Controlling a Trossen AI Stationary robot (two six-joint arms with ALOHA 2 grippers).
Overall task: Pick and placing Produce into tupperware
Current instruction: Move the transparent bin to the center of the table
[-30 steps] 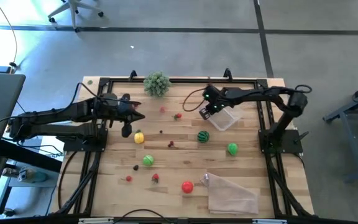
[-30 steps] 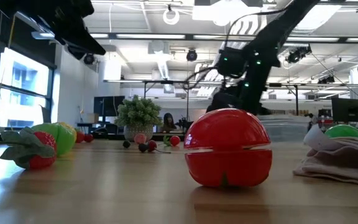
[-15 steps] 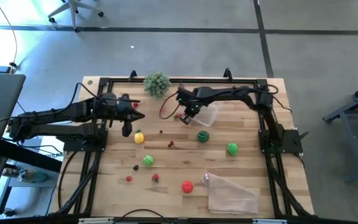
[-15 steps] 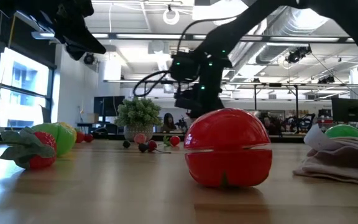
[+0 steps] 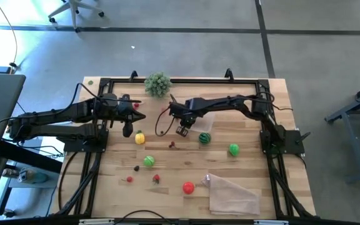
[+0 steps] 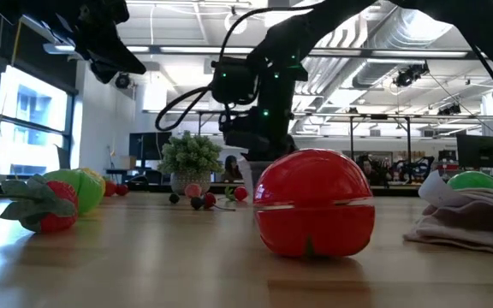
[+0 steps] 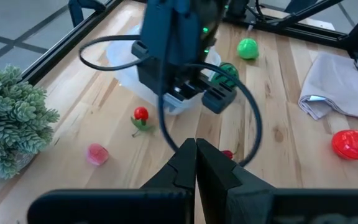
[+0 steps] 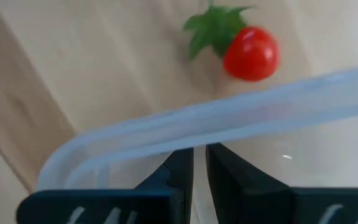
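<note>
The tupperware is a clear tub near the table's middle, toward the far side. My right gripper is shut on it; its rim crosses just ahead of the fingers. A small red tomato with a green leaf lies on the wood just beyond the rim. My left gripper is shut and waits above the table's left side. Produce lies scattered: a striped melon ball, a green ball, a big red tomato, a yellow piece, a pink one and dark berries. My right gripper holds the tupperware at its wall just under the rim, near a rounded corner. The two fingers stand almost together there. The arm reaches in from the table's right side. Whether the tub is lifted or rests on the wood, I cannot tell.
A bushy grey-green plant stands at the far edge. A folded beige cloth lies at the near right. A strawberry and a green fruit lie near left. Black rails frame the table's sides.
My right gripper has swept from the table's far right toward the left, ending near the middle and slightly nearer. The tupperware has travelled along with it in the same hold.
</note>
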